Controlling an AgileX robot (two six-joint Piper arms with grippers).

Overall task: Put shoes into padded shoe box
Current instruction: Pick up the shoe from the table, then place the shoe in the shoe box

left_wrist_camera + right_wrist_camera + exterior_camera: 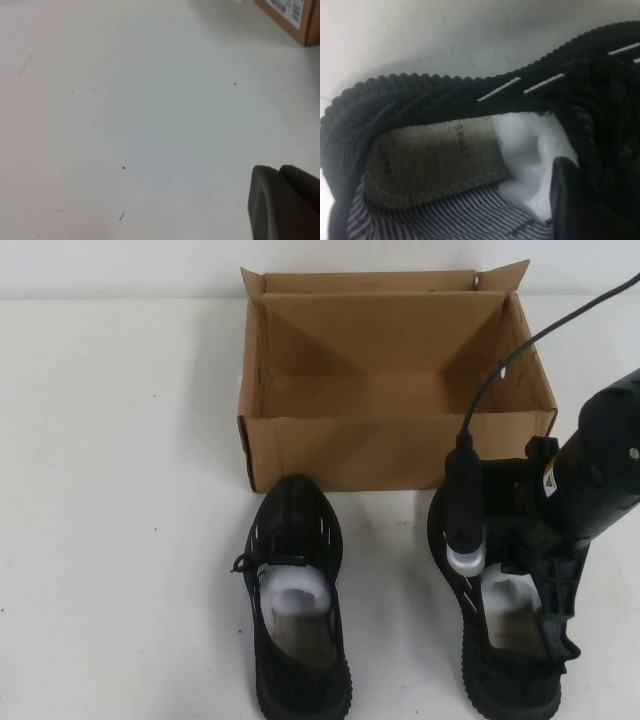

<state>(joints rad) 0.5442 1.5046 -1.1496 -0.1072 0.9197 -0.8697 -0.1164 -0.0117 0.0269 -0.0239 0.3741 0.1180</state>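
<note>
Now right gripper sits low over right shoe, lower right of frame, one finger inside opening beside white stuffing; can't tell its spread. I'd pinch collar wall firmly, lift level, clear box front wall. Left shoe waits lower centre. Left gripper hovers over bare worktop, state unclear.

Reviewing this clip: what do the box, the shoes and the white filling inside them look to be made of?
The shoe box looks like plain matte brown cardboard, with folded flaps. The shoes look like black knit with ribbed, probably rubber soles. Their white stuffing may be foam or paper. The right gripper sits at the right shoe; the left gripper hovers over bare table.
</note>
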